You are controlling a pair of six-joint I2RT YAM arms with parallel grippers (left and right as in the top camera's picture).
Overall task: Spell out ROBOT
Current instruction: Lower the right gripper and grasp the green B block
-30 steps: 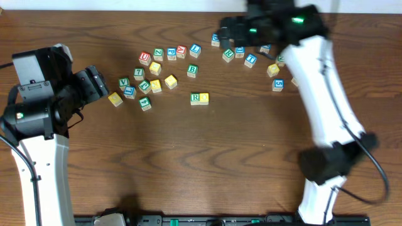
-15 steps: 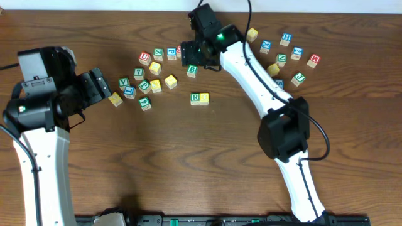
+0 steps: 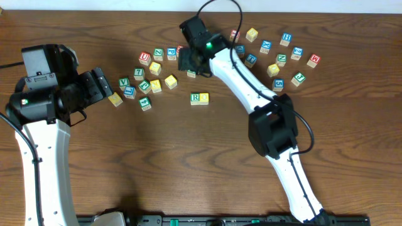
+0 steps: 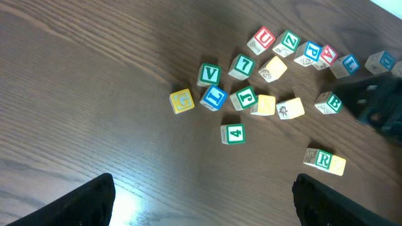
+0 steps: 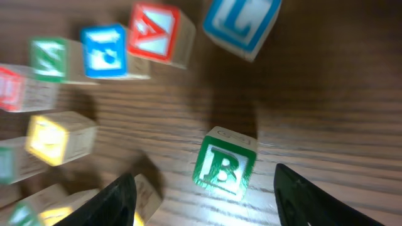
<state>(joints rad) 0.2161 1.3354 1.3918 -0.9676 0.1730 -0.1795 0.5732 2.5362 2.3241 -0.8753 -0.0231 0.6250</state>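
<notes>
The green B cube [image 5: 223,164] stands alone on the worktop [image 5: 326,113], near the R cube [image 3: 196,97], which already has a yellow cube [image 3: 205,97] touching it. Our right gripper [image 5: 204,176] hangs over the B, its fingers [image 5: 119,201] apart on either side and touching nothing. The B lies nearer one finger and slightly askew, so we should centre, square up, go low, then close evenly. Our left gripper [image 4: 202,182] hovers wide open and holds nothing.
</notes>
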